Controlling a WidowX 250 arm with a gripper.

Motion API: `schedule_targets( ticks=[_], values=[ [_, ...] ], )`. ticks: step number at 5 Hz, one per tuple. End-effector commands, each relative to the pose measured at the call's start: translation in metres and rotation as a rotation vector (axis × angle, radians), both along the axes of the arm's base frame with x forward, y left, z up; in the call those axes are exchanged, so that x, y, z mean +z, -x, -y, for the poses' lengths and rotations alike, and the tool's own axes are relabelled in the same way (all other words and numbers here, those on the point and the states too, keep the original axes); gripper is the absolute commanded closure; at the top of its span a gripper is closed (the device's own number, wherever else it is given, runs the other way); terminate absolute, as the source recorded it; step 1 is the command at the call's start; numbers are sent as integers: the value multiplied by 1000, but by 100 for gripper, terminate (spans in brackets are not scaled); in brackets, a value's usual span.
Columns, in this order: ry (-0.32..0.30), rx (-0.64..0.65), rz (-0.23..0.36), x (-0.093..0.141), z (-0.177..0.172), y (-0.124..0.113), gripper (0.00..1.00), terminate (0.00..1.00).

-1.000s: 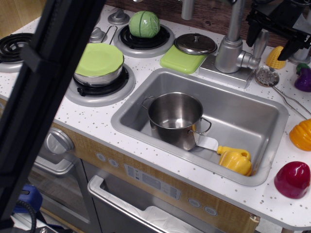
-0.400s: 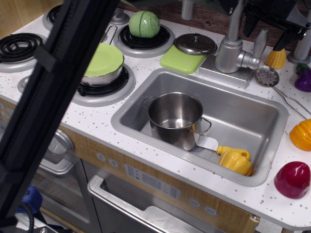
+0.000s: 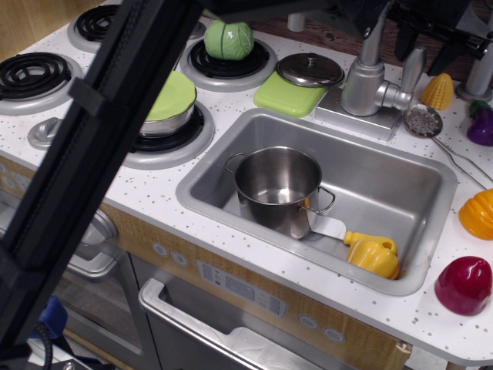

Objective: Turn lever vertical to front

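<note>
The lever (image 3: 412, 71) is a short silver-grey bar standing upright, joined by a stubby joint to the right side of the faucet's cylindrical base (image 3: 363, 86) behind the sink. My black gripper (image 3: 426, 48) is at the top right edge, just above the lever's tip. Its fingers (image 3: 403, 40) are spread to either side of the tip and are not closed on it. The gripper is open and empty, and its upper part is cut off by the frame.
The sink (image 3: 400, 166) holds a steel pot (image 3: 277, 187) and a yellow pepper (image 3: 373, 254). A green pad (image 3: 286, 94) with a lid (image 3: 310, 69) and the thin spout pipe (image 3: 372, 35) are left of the lever. A strainer (image 3: 424, 121), corn (image 3: 437, 91) and an eggplant (image 3: 482, 123) lie right. My black arm link (image 3: 85, 154) crosses the left foreground.
My gripper has risen from around the lever's middle to just above its tip. The lever stays upright. The dark arm link in the foreground has swung to the right.
</note>
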State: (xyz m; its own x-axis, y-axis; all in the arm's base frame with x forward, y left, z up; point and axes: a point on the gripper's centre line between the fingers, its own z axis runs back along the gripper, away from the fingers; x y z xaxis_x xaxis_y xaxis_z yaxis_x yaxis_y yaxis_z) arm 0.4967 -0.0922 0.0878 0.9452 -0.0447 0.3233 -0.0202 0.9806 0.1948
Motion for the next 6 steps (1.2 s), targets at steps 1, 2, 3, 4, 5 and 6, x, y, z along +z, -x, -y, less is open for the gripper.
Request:
schedule_targets(
  ticks=[1,2,3,4,5,6],
  values=[
    [47,55,32,33,8,12,100,0],
    [64,88,13,30,14,23,100,0],
    [81,122,-6,26,19,35,100,0],
    [108,144,-30,18,20,43,100,0],
    [135,168,-68,11,22,45,100,0],
    [159,181,-95,4,24,46,100,0]
  ],
)
